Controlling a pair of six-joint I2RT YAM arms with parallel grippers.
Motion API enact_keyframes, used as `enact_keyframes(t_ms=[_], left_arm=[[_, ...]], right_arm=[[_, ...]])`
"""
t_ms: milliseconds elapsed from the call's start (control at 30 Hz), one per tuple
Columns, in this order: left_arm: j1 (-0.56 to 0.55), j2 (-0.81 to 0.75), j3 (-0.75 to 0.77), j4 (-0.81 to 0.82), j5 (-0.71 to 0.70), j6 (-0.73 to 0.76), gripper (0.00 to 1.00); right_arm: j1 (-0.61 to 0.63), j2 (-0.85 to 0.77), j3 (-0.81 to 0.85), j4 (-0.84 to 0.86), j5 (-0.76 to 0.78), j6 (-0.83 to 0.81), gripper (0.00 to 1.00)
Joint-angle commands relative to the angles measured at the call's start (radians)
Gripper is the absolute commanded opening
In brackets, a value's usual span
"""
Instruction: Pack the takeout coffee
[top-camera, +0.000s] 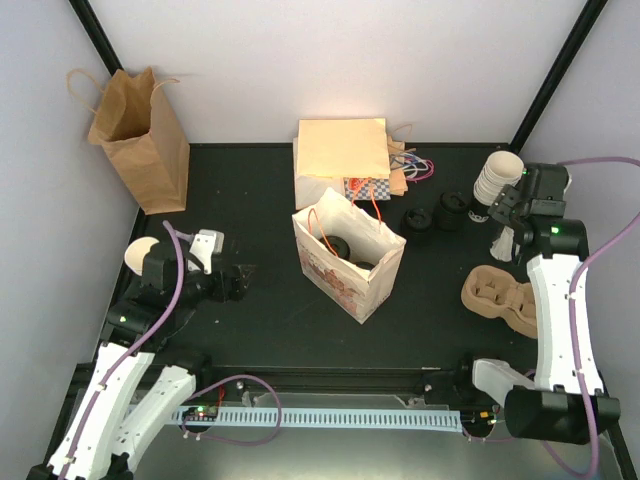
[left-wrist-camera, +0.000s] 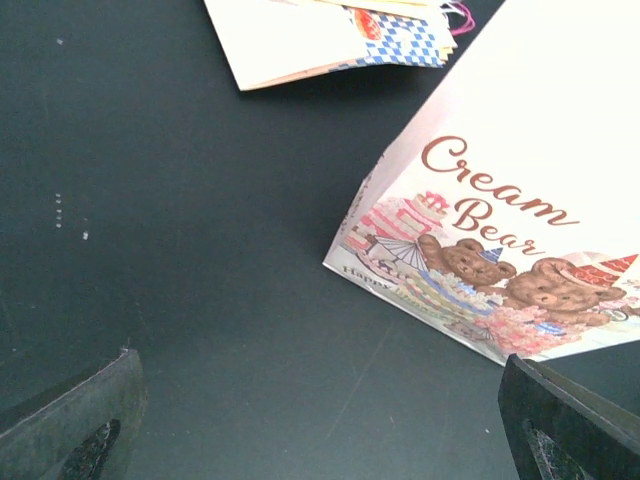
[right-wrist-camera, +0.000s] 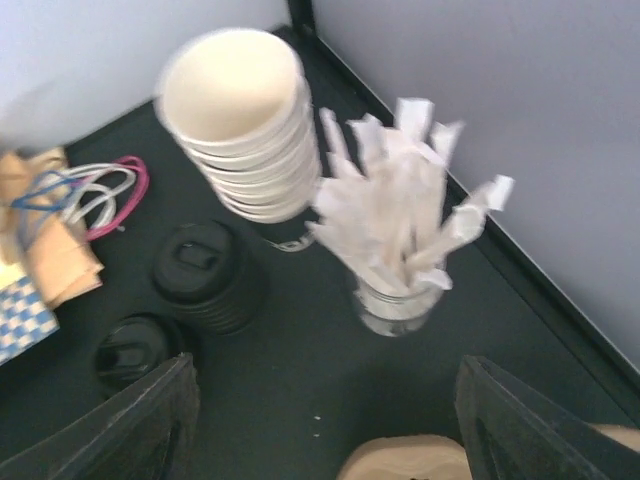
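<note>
Black table (top-camera: 250, 200), pale walls on three sides.

- Printed bag (top-camera: 345, 285) stands upright mid-table with its mouth open upward. Inside the mouth is a dark round shape, taken to be the lid of the takeout coffee (top-camera: 340, 247). The cup body is hidden by the bag wall. If that reading holds, the coffee is already in the bag and sits upright, its long axis vertical.
- Left gripper (top-camera: 240, 283): well above the table, jaws spread wide, nothing between them. Its wrist view shows bare tabletop between the fingers (left-wrist-camera: 70, 430), with the bag's lower corner ahead and to the right, apart from them.
- Right gripper (top-camera: 500, 208): over the far right corner, fingers well apart, holding nothing. Ahead of it are the stacked cups (right-wrist-camera: 245, 130). The loose lids (right-wrist-camera: 205, 275) lie ahead-left and the jar of wrapped sticks (right-wrist-camera: 395, 240) just ahead-right. The bag is not in that view.

Key relation: the coffee lies ahead and right of the left gripper, below fingertip level behind the bag wall, so it can only be reached down through the mouth. From the right gripper it lies well off to the left and back toward the arm bases. The left gripper is nearer the bag.

Judgement: any further handling of the bag falls more naturally to the left arm, and the right arm is better placed for extras in its corner.
</note>
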Motion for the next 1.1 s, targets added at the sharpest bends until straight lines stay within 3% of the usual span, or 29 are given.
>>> enact_keyframes(t_ms=[0,167,433,467,600,933,1067], left_arm=[[0.004,0.014,-0.03,0.084,0.091,0.027,0.99],[0.003,-0.051,-0.119,0.16,0.131,0.011,0.99],[-0.002,-0.09,-0.134,0.168,0.12,0.001,0.99],[-0.002,-0.09,-0.134,0.167,0.12,0.001,0.99],[-0.002,-0.093,-0.134,0.169,0.119,0.001,0.99],[-0.004,-0.105,-0.136,0.172,0.127,0.003,0.99],[-0.007,-0.107,-0.137,0.172,0.126,0.003,0.99]], right_arm=[[-0.159,0.061,-0.022,0.019,-0.152,0.031,0.71],[-0.237,0.121,0.032,0.0,-0.127,0.037,0.58],[-0.242,0.264,0.171,-0.087,-0.117,0.047,0.53],[-0.242,0.271,0.173,-0.089,-0.123,0.046,0.46],[-0.242,0.281,0.181,-0.109,-0.108,0.041,0.37],[-0.242,0.322,0.18,-0.113,-0.204,-0.007,0.36],[-0.242,0.345,0.187,-0.096,-0.215,-0.026,0.27]])
